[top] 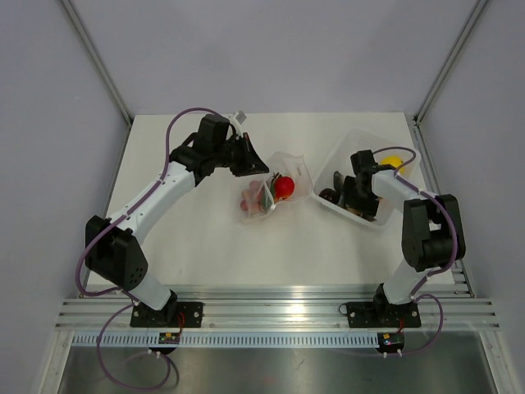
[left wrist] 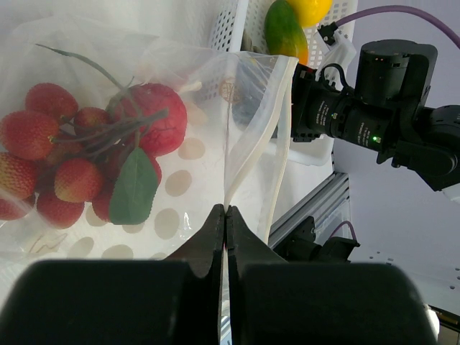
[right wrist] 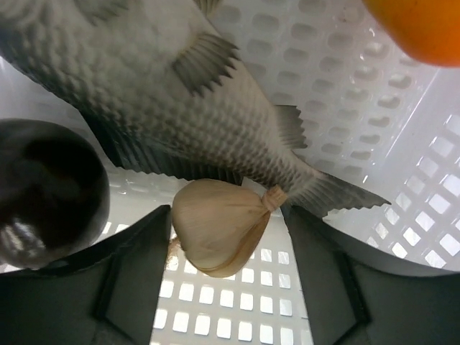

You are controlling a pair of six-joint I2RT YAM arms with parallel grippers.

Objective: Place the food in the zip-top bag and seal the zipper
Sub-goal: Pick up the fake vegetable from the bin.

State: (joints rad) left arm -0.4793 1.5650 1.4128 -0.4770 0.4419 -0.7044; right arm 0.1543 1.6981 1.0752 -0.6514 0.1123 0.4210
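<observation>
The zip-top bag (top: 294, 167) lies mid-table, clear with cream dots (left wrist: 180, 183). Inside it are a bunch of small red fruits (left wrist: 68, 172) with a green leaf, and a red ball (top: 283, 188). My left gripper (top: 259, 167) is shut on the bag's mouth edge (left wrist: 226, 210), at the pale zipper (left wrist: 251, 151), which gapes open above. My right gripper (top: 351, 195) is open inside the white basket. A beige garlic bulb (right wrist: 215, 226) lies between its fingers (right wrist: 144, 244). The gripper's midpoint (right wrist: 226, 215) is over the bulb.
The white perforated basket (top: 377, 135) at the right also holds a grey fish (right wrist: 180, 93), a dark round piece (right wrist: 43, 190), an orange fruit (right wrist: 420, 29) and a yellow piece (top: 393, 161). A green-yellow mango (left wrist: 287, 29) shows in it too. The right arm (left wrist: 388, 118) is away from the bag mouth.
</observation>
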